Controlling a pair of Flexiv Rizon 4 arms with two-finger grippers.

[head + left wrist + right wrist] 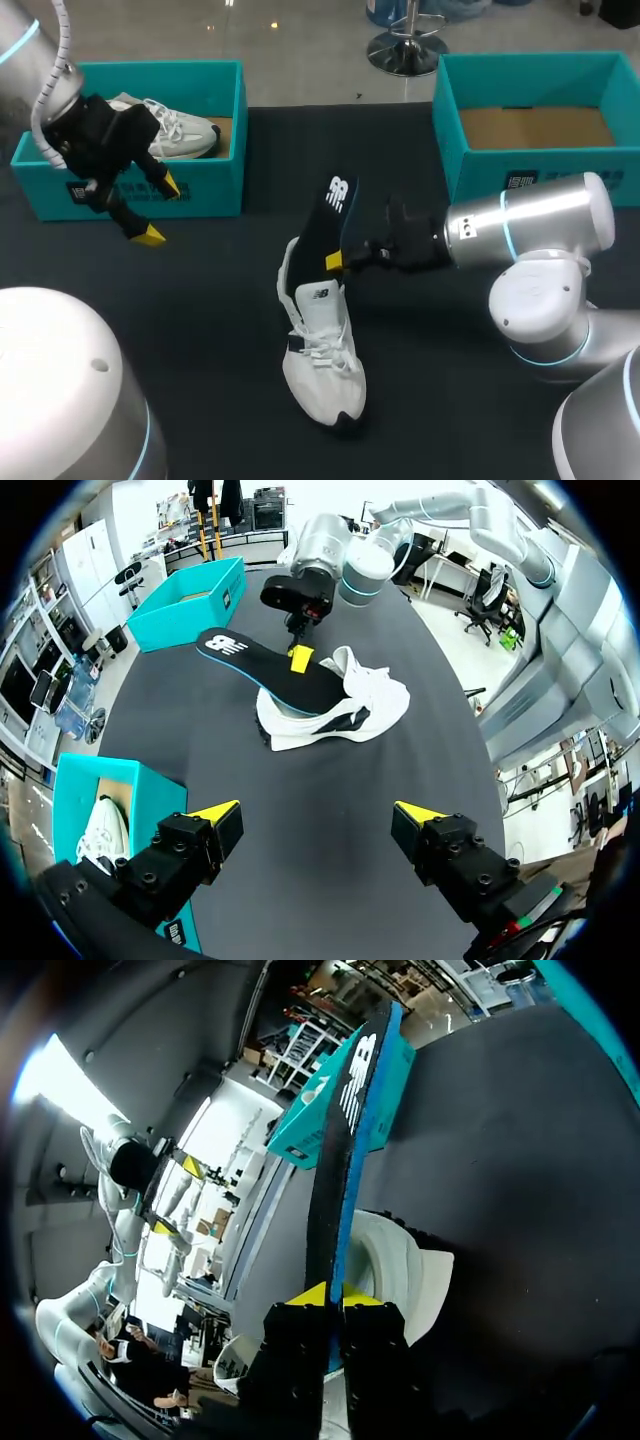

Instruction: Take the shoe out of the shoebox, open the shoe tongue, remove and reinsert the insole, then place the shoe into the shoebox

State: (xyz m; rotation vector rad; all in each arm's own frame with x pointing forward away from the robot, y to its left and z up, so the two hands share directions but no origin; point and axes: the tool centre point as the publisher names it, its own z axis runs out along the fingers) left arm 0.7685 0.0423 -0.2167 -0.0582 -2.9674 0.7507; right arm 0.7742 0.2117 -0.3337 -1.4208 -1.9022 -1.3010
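While the left end effector (160, 211) is parked wide open with nothing in it, just in front of the left shoebox (200, 190), the insole step is judged to be the one in hand. Mid-counter (200, 310), the shoe (325, 350) is laid toe toward the robot, and the insole (335, 215) is stuck partway in its opening, far end raised. It's pinched edge-on by the right end effector (336, 260), clamped just above the collar. Pulling out or pushing in can't be told; either way a straight move along the insole is probably called for, without the shoe being dragged. The right shoebox (470, 160) sits well apart.
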